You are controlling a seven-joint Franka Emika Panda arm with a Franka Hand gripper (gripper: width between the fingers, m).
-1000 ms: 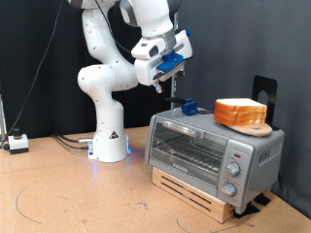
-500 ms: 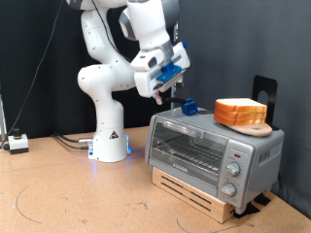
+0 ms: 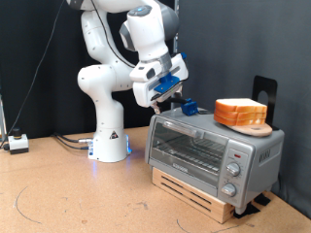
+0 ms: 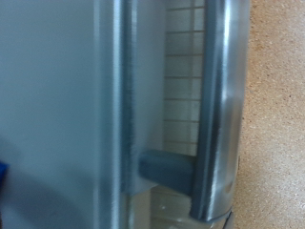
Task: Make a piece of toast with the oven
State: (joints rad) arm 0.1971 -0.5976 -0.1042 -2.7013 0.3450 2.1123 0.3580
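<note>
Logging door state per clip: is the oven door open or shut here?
Shut. The oven door stands upright against its front, bar handle at the top; the gripper hovers above it.

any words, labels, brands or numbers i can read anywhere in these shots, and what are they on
No text can be read in either view.
Boxy silver toaster oven: faint marks around its two round knobs, too small to read.
White robot arm and its gripper: no lettering shows.
Wrist view: blurred grey bar handle, no text.
</note>
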